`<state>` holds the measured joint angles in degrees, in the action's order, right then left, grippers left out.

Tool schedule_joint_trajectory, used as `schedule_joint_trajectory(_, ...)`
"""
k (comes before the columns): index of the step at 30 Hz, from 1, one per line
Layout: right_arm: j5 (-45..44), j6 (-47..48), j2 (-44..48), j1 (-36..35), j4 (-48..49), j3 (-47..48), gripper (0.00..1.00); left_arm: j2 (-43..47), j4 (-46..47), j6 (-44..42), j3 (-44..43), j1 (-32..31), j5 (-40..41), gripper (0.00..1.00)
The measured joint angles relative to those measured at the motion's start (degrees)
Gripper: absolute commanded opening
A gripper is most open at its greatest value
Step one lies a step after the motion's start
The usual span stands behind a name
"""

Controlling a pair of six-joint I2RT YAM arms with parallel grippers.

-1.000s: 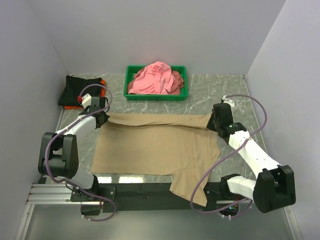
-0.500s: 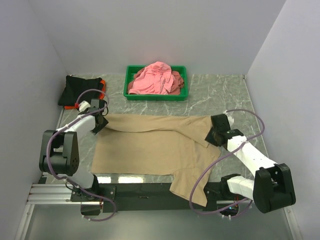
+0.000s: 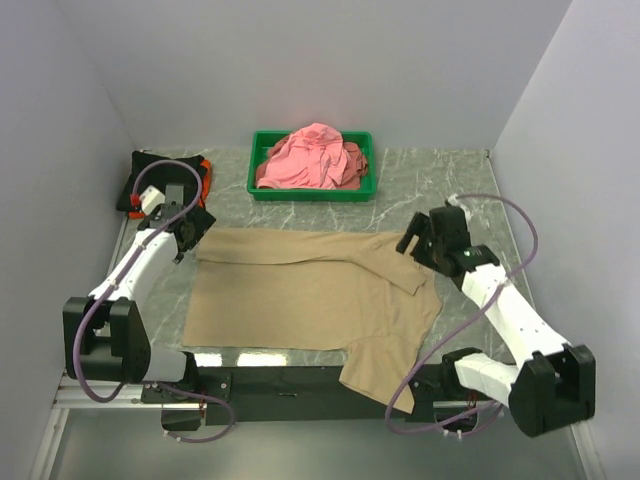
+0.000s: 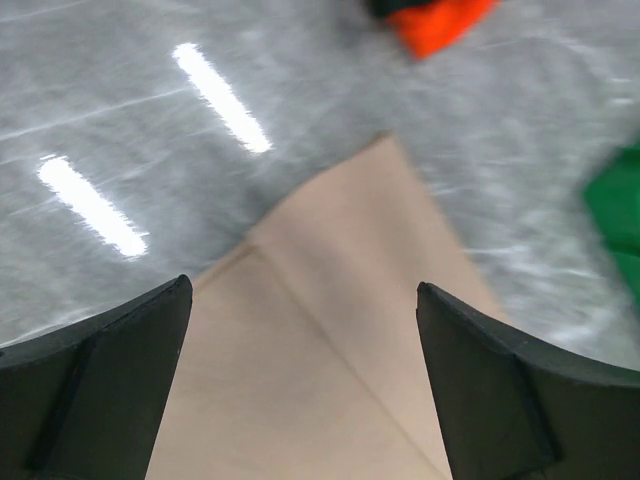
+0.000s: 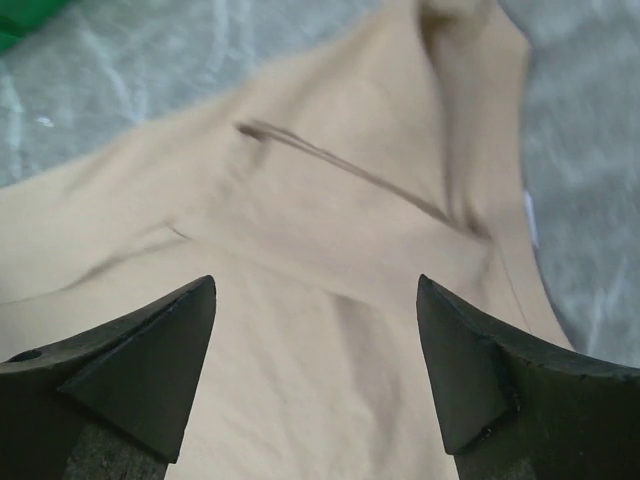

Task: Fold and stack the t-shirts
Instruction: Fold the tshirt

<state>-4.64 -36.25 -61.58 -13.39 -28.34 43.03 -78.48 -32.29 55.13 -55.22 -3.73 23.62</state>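
Note:
The tan t-shirt [image 3: 310, 295] lies spread on the table, its far edge folded over in a band and one sleeve hanging over the near edge. My left gripper [image 3: 196, 226] hovers open over the shirt's far left corner [image 4: 330, 300], with nothing between its fingers [image 4: 100, 390]. My right gripper [image 3: 412, 243] stands open above the far right part of the tan cloth [image 5: 320, 200], also empty. Pink t-shirts [image 3: 312, 157] are heaped in the green tray [image 3: 262, 190]. A black t-shirt [image 3: 158, 175] lies folded at the far left on an orange one [image 3: 206, 168].
The green tray stands at the back centre, close to the far wall. Grey walls close in the table on the left, right and back. An orange scrap [image 4: 437, 20] and a green tray edge [image 4: 615, 210] show in the left wrist view.
Both grippers have opened and let go of the tan shirt's far edge, which now lies folded over on the shirt. Both arms have lifted and drawn back a little.

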Motion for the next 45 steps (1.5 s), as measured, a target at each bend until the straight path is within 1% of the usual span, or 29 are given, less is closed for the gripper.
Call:
schedule_joint_trajectory(2, 0.2, 1.6, -3.4, -1.0, 1.7, 4.1, 0.88, 0.0, 1.0, -0.5, -1.6, -0.4, -1.6, 0.99)
schedule_joint_trajectory(5, -0.3, 3.3, -11.9, -4.2, 3.5, 10.6, 0.86, -2.4, 3.3, -1.8, -3.7, -1.5, -5.1, 0.99)
schedule_joint_trajectory(9, -1.8, 4.3, -25.9, -7.6, 4.8, 18.9, 0.79, -8.7, 6.9, -3.5, -4.8, -2.5, -9.6, 0.99)
schedule_joint_trajectory(11, -2.3, 4.3, -30.6, -8.0, 4.7, 21.2, 0.75, -11.5, 7.4, -3.9, -4.8, -2.6, -10.8, 0.99)
schedule_joint_trajectory(14, -3.1, 4.2, -36.6, -8.0, 4.6, 23.3, 0.69, -15.1, 8.1, -4.3, -4.8, -2.6, -11.9, 0.99)
schedule_joint_trajectory(17, -3.2, 4.2, -40.5, -8.2, 4.4, 24.2, 0.59, -17.0, 8.9, -4.5, -4.2, -2.6, -12.0, 0.99)
schedule_joint_trajectory(18, -3.2, 4.1, -41.2, -8.2, 4.3, 24.2, 0.53, -17.2, 9.0, -4.7, -4.1, -2.6, -12.0, 0.99)
schedule_joint_trajectory(21, -3.2, 3.7, -42.1, -8.2, 3.9, 24.2, 0.46, -18.6, 9.2, -4.7, -4.0, -2.6, -12.0, 0.99)
schedule_joint_trajectory(25, -3.2, 3.2, -42.1, -8.2, 4.1, 24.1, 0.41, -19.5, 9.8, -4.7, -3.4, -2.6, -11.8, 0.99)
schedule_joint_trajectory(26, -3.2, 3.1, -42.1, -8.3, 4.1, 24.0, 0.36, -19.5, 10.2, -4.7, -3.3, -2.5, -11.8, 0.99)
schedule_joint_trajectory(29, -3.3, 2.7, -42.1, -8.6, 4.4, 23.6, 0.27, -19.5, 10.6, -4.8, -3.1, -2.4, -11.7, 0.99)
schedule_joint_trajectory(31, -3.3, 2.5, -42.1, -9.0, 4.3, 23.2, 0.13, -19.5, 10.6, -4.8, -3.1, -2.4, -11.7, 0.99)
schedule_joint_trajectory(32, -3.5, 2.3, -42.1, -9.2, 4.3, 23.0, 0.09, -19.5, 10.6, -4.8, -3.1, -2.4, -11.7, 0.99)
schedule_joint_trajectory(35, -4.1, 1.7, -41.6, -9.8, 4.2, 22.4, 0.02, -19.5, 10.6, -4.7, -3.1, -2.4, -11.7, 0.99)
schedule_joint_trajectory(36, -4.3, 1.5, -41.3, -9.9, 4.1, 22.1, 0.00, -19.5, 10.6, -4.7, -3.1, -2.4, -11.6, 0.99)
schedule_joint_trajectory(41, -5.2, 1.2, -37.8, -11.0, 3.0, 20.6, 0.00, -19.1, 11.1, -4.7, -2.6, -2.4, -11.6, 0.99)
schedule_joint_trajectory(45, -5.3, 0.2, -32.6, -13.3, 2.0, 17.9, 0.00, -18.8, 11.5, -4.7, -2.2, -2.3, -11.5, 0.99)
